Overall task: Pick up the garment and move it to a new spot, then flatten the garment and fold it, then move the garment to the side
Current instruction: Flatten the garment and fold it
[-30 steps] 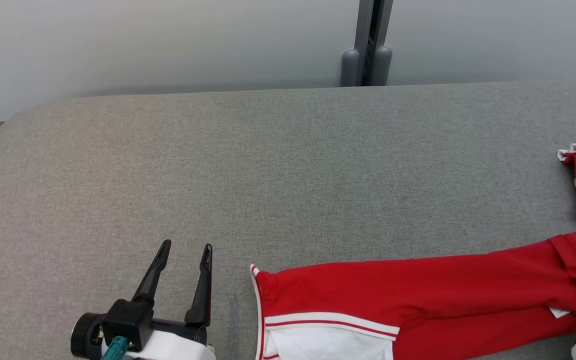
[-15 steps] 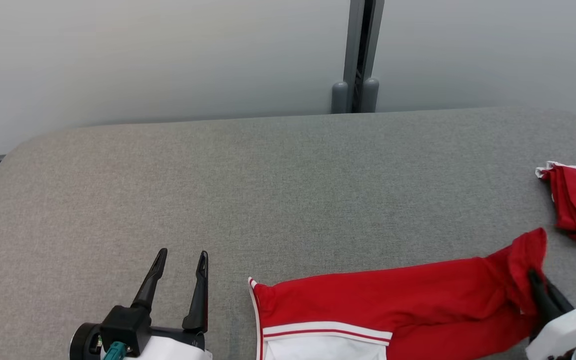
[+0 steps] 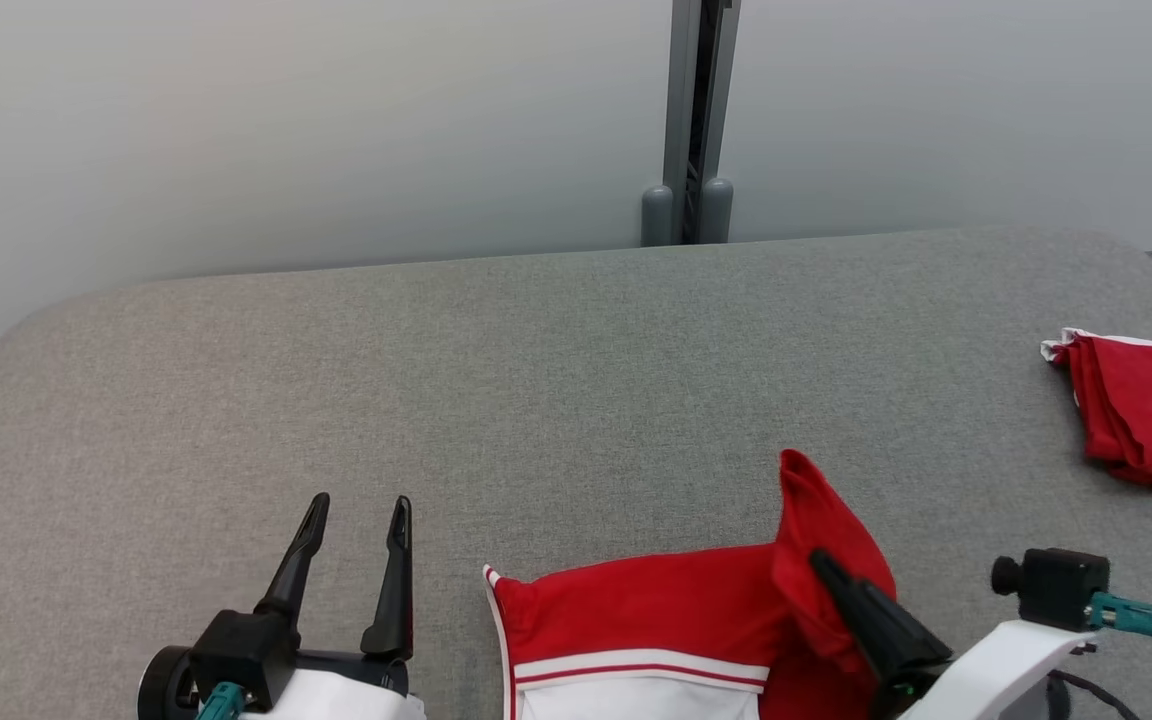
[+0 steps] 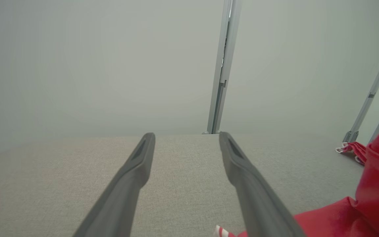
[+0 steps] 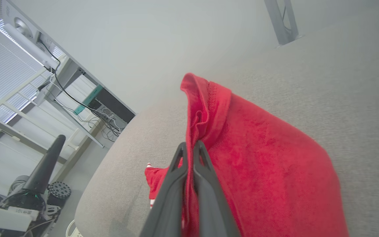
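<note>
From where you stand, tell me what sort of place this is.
Likely a robotics lab or test room, not a home. A grey fabric-covered table holds a red garment, plain pale wall panels stand behind it, and a desk with loose cables stands nearby.

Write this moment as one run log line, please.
step: folding | right gripper: shut on red garment, end held up | left gripper: open, empty | other red cloth: lying apart, right side of table
</note>
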